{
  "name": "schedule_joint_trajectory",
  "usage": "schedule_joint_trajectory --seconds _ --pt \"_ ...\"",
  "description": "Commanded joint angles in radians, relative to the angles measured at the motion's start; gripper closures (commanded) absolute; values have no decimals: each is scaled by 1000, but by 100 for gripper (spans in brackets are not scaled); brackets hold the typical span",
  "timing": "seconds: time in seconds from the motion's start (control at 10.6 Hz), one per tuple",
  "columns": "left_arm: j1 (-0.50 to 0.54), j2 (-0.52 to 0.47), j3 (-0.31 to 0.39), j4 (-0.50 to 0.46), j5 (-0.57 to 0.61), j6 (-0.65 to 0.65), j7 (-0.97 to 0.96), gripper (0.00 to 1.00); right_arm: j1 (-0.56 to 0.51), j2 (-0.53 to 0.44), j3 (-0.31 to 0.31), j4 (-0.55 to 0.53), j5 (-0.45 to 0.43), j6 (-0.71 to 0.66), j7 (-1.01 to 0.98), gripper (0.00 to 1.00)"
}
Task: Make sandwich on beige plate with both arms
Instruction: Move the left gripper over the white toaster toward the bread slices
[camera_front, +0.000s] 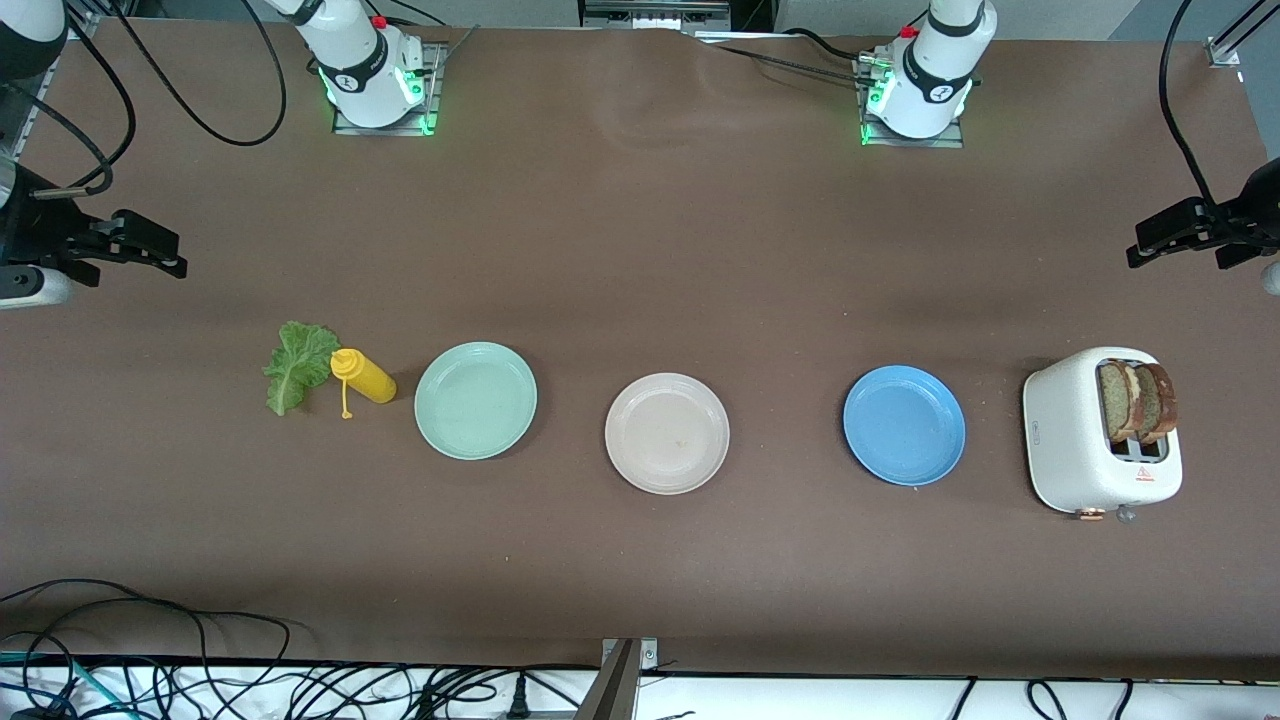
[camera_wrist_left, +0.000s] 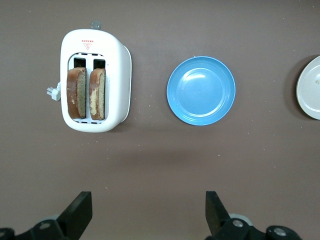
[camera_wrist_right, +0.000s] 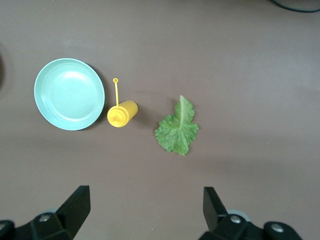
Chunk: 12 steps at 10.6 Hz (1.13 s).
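Note:
The empty beige plate lies mid-table, between a mint-green plate and a blue plate. Two bread slices stand upright in the slots of a white toaster at the left arm's end. A lettuce leaf lies flat at the right arm's end. My left gripper hangs open and empty over bare table near the toaster, its fingers wide apart. My right gripper hangs open and empty over bare table near the lettuce.
A yellow squeeze bottle stands upright between the lettuce and the mint-green plate, its cap hanging off on a strap. Cables run along the table's edge nearest the front camera. Both arm bases stand along the edge farthest from it.

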Motion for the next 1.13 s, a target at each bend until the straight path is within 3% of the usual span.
schedule_joint_trajectory --seconds 0.0,1.04 --pt "6 9 1 23 2 -9 8 0 -6 -9 -1 -2 -1 5 8 0" --pt "5 9 -1 26 -5 -11 2 0 3 -12 8 3 6 -10 6 0"
